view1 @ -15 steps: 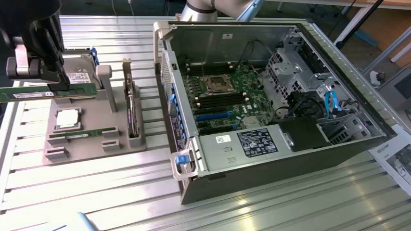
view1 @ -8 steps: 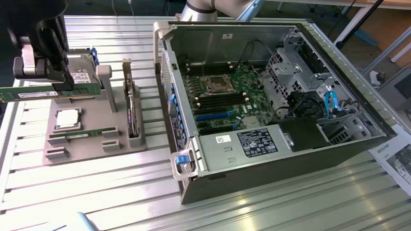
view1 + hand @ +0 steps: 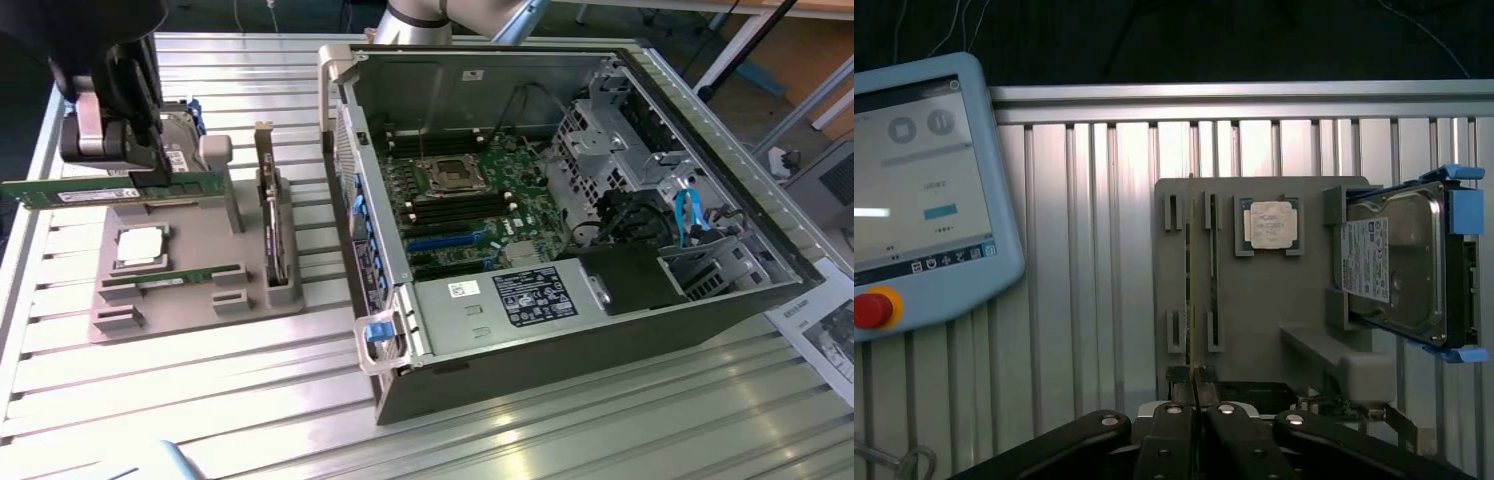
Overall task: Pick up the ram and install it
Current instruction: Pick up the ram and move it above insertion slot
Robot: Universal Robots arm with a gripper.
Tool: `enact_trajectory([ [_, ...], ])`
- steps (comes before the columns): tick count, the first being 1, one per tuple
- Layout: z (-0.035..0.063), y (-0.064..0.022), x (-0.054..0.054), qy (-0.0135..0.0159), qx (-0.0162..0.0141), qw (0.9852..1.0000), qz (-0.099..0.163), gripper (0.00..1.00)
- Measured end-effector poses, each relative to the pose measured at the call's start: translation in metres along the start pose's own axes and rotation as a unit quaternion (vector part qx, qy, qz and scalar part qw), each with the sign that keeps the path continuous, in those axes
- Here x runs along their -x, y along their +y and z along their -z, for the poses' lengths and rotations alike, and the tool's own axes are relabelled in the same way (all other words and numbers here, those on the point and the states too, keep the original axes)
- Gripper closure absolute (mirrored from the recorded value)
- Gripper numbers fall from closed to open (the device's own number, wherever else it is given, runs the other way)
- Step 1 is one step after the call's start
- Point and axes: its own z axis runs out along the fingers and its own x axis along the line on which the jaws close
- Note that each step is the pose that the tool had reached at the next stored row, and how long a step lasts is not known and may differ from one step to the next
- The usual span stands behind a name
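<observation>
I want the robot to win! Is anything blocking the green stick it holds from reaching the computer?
Nothing visible blocks it. The gripper holds the ram above the gray tray, and the computer case lies open on top.

Nothing can be read from here: not the ram [image 3: 100,194] sticker, the power supply [image 3: 534,297] label, the drive [image 3: 1384,265] label or the pendant [image 3: 924,180] screen.

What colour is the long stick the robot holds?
The memory stick is green, clearest in the exterior view.
</observation>
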Motion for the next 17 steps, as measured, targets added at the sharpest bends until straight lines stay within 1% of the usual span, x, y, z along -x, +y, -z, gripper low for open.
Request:
enact_trajectory([
  [5, 0.0005, -0.0121, 0.0, 0.0, 0.0001, 1.0, 0.0, 0.88],
  [17, 0.0016, -0.0343, 0.001, 0.0, 0.0002, 1.0, 0.0, 0.88],
])
